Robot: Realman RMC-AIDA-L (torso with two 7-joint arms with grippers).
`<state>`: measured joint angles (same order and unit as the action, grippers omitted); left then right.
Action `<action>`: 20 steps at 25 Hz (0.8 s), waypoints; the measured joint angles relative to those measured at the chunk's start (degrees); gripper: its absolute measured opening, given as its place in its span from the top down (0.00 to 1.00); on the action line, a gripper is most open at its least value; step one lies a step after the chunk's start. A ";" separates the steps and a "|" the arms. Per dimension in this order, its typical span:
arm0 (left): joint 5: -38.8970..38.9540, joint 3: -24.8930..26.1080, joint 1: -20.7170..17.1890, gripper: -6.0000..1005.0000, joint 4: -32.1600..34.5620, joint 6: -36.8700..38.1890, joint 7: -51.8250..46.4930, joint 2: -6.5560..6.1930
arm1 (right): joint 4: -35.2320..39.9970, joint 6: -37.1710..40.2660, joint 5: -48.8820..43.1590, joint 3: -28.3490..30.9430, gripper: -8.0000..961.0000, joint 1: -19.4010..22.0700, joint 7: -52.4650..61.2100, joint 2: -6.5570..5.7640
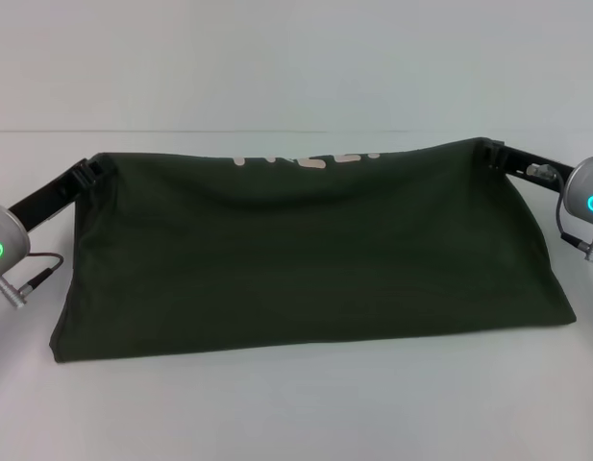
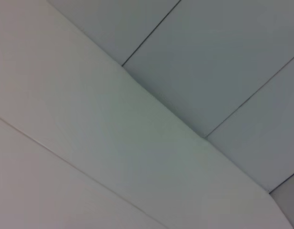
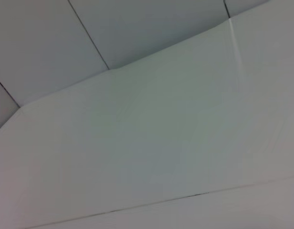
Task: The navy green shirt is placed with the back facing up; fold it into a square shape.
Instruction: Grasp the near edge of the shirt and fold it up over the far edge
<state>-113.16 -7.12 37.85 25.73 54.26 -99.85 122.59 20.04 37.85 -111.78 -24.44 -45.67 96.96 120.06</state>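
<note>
White table [image 1: 296, 423] bearing the navy green shirt [image 1: 306, 259] at centre, its far edge raised — left gripper [image 1: 92, 169] at 10 o'clock and right gripper [image 1: 490, 148] at 2 o'clock each pinched shut on a top corner.

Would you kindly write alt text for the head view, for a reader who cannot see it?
A dark olive-green shirt is held up by its far edge between two pincers, its near edge resting on the white table. The left pincer grips the far left corner, the right pincer the far right. Pale print peeks over the raised edge.
</note>
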 joint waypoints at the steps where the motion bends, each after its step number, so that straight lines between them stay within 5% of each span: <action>1: 0.59 -0.01 0.04 0.84 -0.28 -0.56 0.72 0.14 | -0.53 -0.62 0.76 0.00 0.95 -0.21 -1.15 0.00; 8: 6.37 0.15 0.56 0.83 -3.12 -4.64 9.04 1.39 | -3.28 -3.93 2.17 -0.33 0.95 -1.67 -5.87 0.00; 20: 16.16 0.52 0.30 0.75 -8.99 -7.74 20.51 1.40 | -3.31 -4.07 5.13 -0.29 0.48 -0.24 -6.05 -0.05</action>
<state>-97.00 -6.60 38.15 16.74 46.52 -79.35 124.00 16.72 33.78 -106.65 -24.72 -45.91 90.91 120.01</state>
